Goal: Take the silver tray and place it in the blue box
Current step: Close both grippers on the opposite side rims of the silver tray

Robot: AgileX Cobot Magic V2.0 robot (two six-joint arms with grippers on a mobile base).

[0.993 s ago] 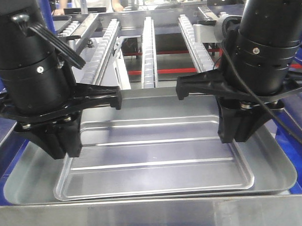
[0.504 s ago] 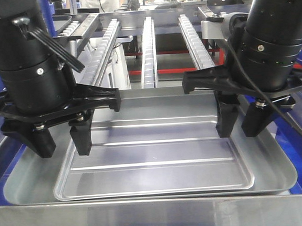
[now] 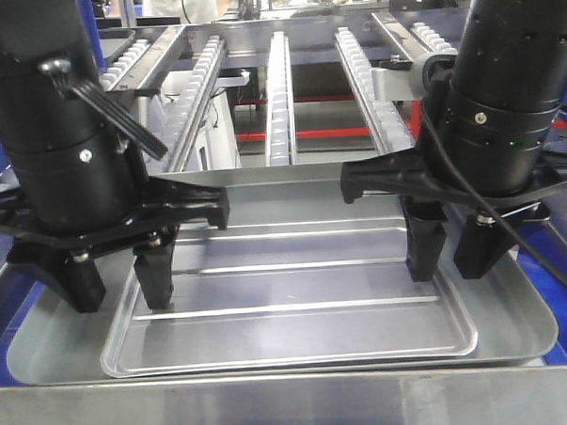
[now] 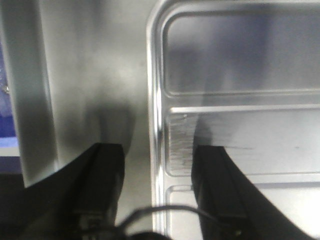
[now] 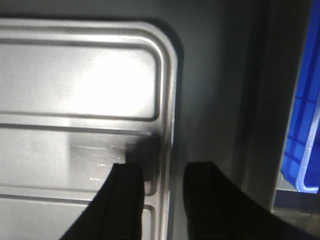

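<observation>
Steel front ledge (image 3: 292,408): a dull brushed metal band runs across the nearest edge of the front view.
Silver tray (image 3: 288,311): the shallow, shiny rectangular metal tray with rounded corners and two long ridges lies flat inside a bigger pan, just behind the ledge.
Grey pan (image 3: 519,315): the larger, deeper, duller metal pan surrounds the tray, with bare floor showing on both short sides.
Left gripper (image 3: 120,295): the black jaws are apart and straddle the tray's left rim, with one finger (image 4: 102,185) over the pan floor and the other over the tray floor. The rim lies untouched in the gap.
Right gripper (image 3: 451,262): the black jaws are apart and straddle the tray's right rim. The inner finger (image 5: 127,197) is on the tray side and the outer is over the pan.
Blue box (image 5: 305,145): the bright blue plastic crate shows beyond the pan's right wall, apart from the tray.
Roller rails (image 3: 276,90): long white-wheeled conveyor tracks stretch away behind the pan.
</observation>
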